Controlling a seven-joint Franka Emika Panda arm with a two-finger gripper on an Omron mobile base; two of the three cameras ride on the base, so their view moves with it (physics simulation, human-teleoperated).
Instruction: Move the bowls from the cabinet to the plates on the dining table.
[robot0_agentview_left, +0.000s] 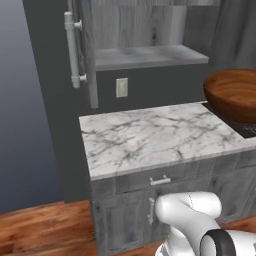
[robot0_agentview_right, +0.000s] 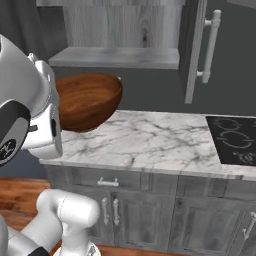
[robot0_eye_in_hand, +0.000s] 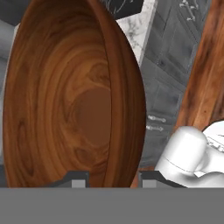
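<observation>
The deep, glossy reddish-brown wooden bowl (robot0_eye_in_hand: 74, 96) is held up off every surface; in the hand view its rim passes between the two small dark fingertips of the gripper (robot0_eye_in_hand: 109, 177), one inside the wall and one outside, so the jaws are pinched on the bowl's edge. From the left base view the same bowl (robot0_agentview_left: 232, 95) hangs over the right end of the small white marble counter with grey veins (robot0_agentview_left: 150, 135), partly cut by the picture's edge; from the right base view it (robot0_agentview_right: 87, 100) floats above the counter's left end, beside the arm's white wrist. Behind it stands the tall grey woodgrain cabinet (robot0_agentview_left: 140, 25) with its door swung open (the long silver bar handle (robot0_agentview_left: 72, 50) is on the door's face); the pale shelf (robot0_agentview_left: 150, 56) inside sits level with the bowl's rim or a little above it. A white wall socket (robot0_agentview_left: 121, 87) is set in the dark wall below the shelf. A black stove top (robot0_agentview_right: 232, 140) lies flush in the marble; grey drawer and door fronts with short silver handles (robot0_agentview_right: 107, 182) run under the counter, above a reddish wood floor (robot0_agentview_left: 45, 230).
</observation>
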